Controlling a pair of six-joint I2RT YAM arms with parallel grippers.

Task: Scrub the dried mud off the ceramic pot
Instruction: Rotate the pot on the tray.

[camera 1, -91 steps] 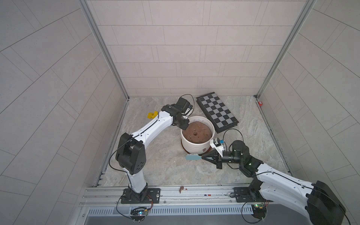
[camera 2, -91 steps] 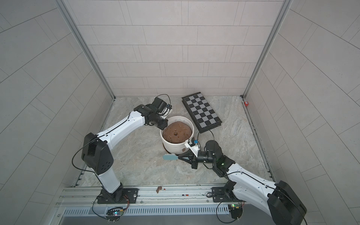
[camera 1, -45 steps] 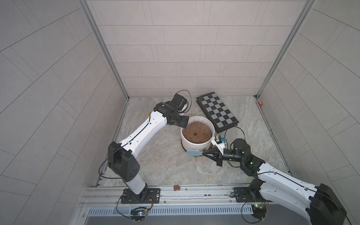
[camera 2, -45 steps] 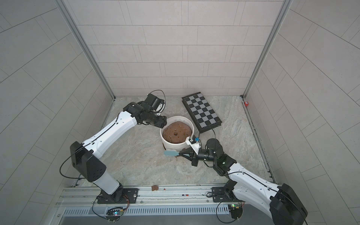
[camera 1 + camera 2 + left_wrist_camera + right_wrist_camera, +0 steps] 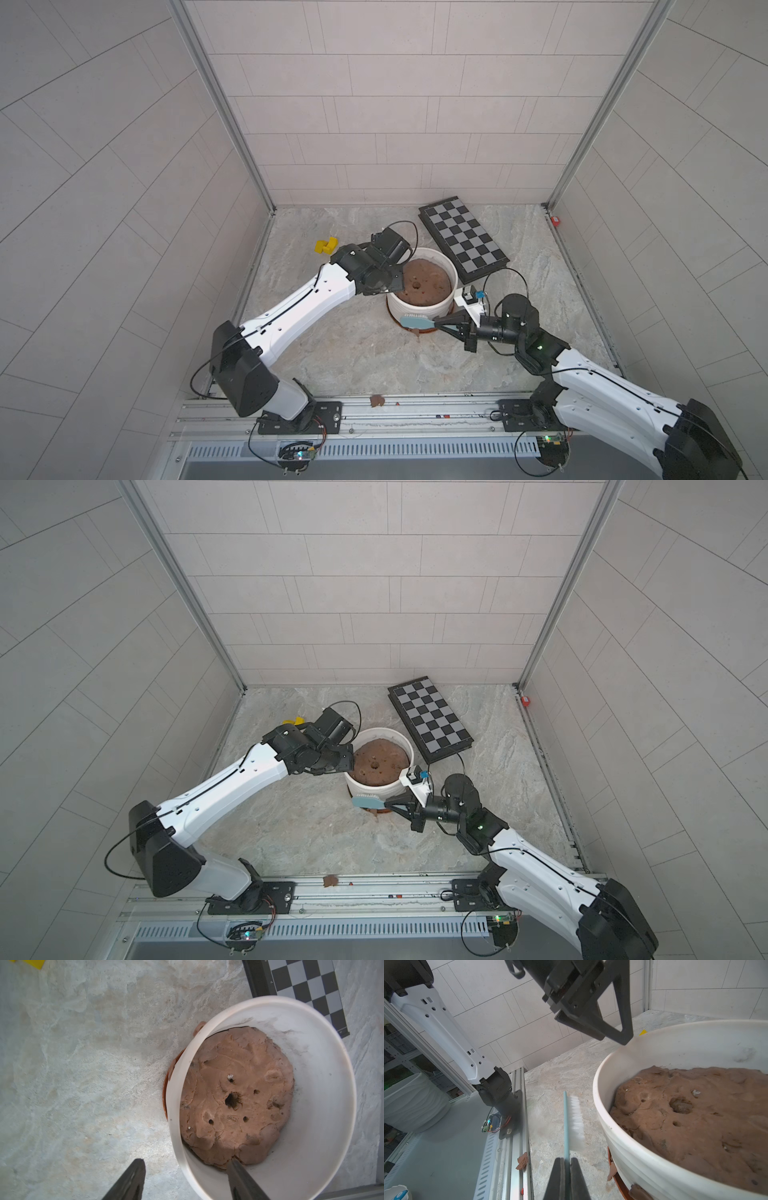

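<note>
Bright, even light; curved edges.

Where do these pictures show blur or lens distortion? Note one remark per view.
In both top views the wall tiles bow, a wide-angle effect; in the left wrist view the fingers of the left gripper look soft, the ceramic pot sharp; in the right wrist view the brush bristles smear.

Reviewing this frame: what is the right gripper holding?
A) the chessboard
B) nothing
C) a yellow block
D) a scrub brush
D: in the right wrist view the right gripper is shut on the light blue handle of a white-bristled scrub brush, held beside the ceramic pot.
</note>
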